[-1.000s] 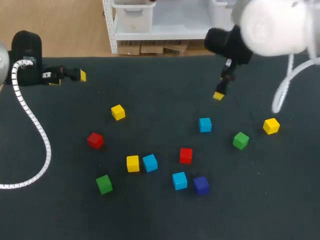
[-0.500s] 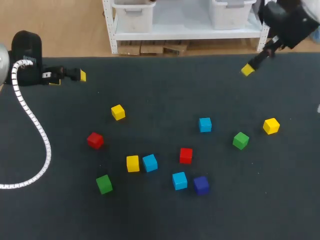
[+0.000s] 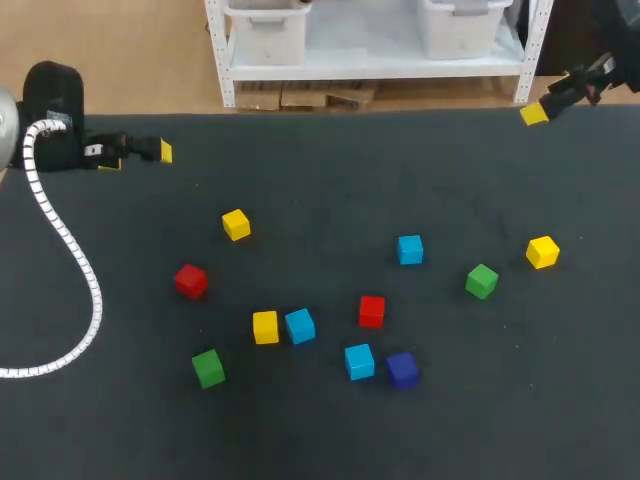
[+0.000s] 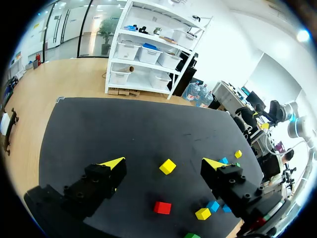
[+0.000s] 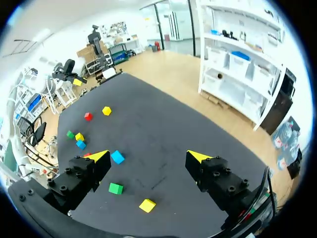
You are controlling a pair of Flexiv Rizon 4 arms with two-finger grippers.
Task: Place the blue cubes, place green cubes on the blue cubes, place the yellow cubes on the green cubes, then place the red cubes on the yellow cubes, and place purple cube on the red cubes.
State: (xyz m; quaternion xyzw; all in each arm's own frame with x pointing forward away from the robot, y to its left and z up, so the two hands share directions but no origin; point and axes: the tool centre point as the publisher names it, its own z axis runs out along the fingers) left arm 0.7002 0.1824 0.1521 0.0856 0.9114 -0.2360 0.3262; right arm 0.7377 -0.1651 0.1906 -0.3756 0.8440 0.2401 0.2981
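Three light blue cubes lie scattered mid-table, with a purple cube beside the nearest one. Two green cubes, three yellow cubes and two red cubes lie singly; none is stacked. My left gripper hangs open over the far left of the table, holding nothing. My right gripper is open at the far right corner, empty.
The dark table has a bare strip along its far side. My left arm's white cable trails over the table's left part. In the left wrist view a yellow cube and a red cube lie ahead of the fingers.
My right arm has swung back from above the table's middle to the far right corner, still open and empty. The left arm and all cubes stayed put.
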